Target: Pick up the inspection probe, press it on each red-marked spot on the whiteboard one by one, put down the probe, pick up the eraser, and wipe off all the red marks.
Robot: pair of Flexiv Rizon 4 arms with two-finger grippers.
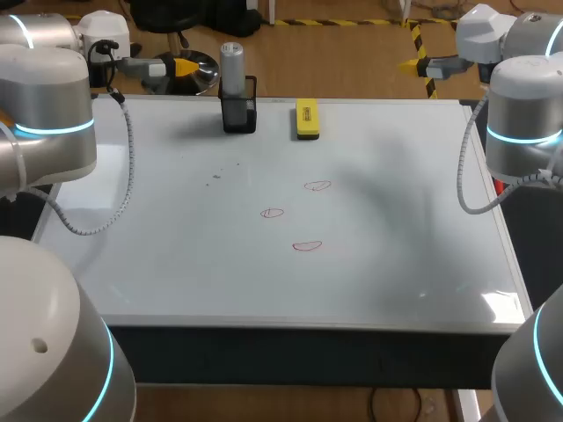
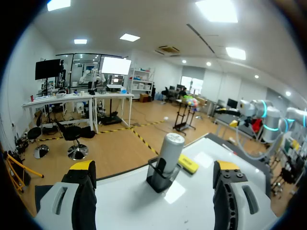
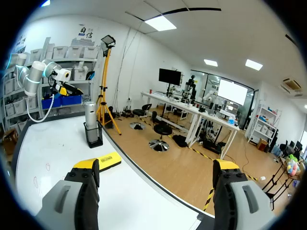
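Closest to you, three red marks (image 1: 307, 245) sit in the middle of the whiteboard (image 1: 176, 264). Further back, the probe (image 1: 231, 66) stands straight up in its black holder (image 1: 238, 112) by the far edge, with the eraser (image 1: 306, 119) just beside it. Your left gripper (image 1: 180, 67) hangs near the probe, which is right ahead of its jaws. They are wide apart and empty. Your right gripper (image 1: 420, 63) is empty too, with its jaws just as wide, and it is well apart from the probe. The left looks nearer, I think, so use it.

Red marks (image 1: 307, 246), white whiteboard (image 1: 176, 264), yellow eraser (image 1: 306, 119), silver probe (image 1: 231, 66), black holder (image 1: 239, 115).
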